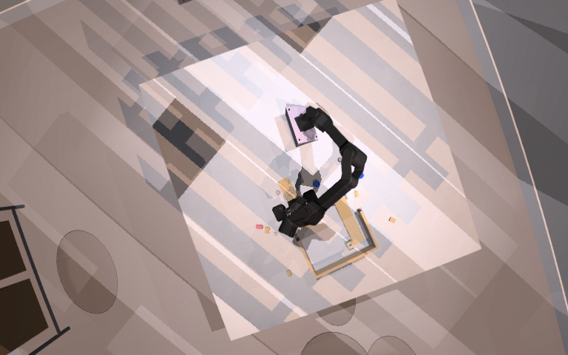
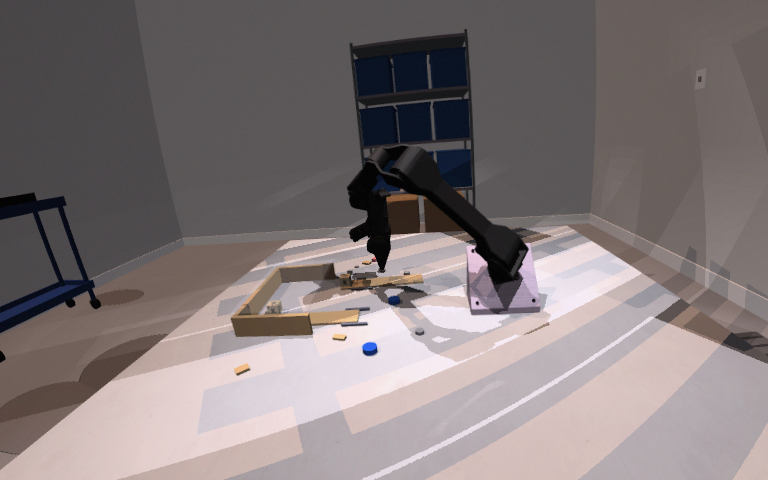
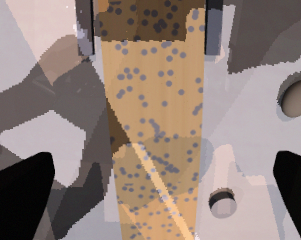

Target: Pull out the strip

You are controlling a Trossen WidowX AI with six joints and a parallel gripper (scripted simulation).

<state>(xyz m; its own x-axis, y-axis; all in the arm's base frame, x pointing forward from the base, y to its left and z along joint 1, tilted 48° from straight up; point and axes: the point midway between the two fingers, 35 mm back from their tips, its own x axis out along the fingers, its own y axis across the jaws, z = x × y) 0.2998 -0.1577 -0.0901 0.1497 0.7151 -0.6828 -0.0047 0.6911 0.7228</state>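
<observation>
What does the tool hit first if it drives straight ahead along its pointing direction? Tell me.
Likely the speckled tan strip, which lies directly below the open tool, centred between its fingers. Depth is unclear, so the gap to it cannot be judged.

In the wrist view the speckled strip (image 3: pixel 153 134) runs off the top edge, so its far end is cut away, and only the tips of the wide-spread gripper's (image 3: pixel 162 203) fingers show at the left and right edges. From above, the arm (image 1: pixel 322 197) covers part of that strip and whatever lies under the wrist near the middle of the tabletop, and it cannot be told which small cube there bears the label. The cube (image 2: pixel 273 306) inside the wooden frame (image 2: pixel 272 324) is too small for any marking to be read in the exterior view.
</observation>
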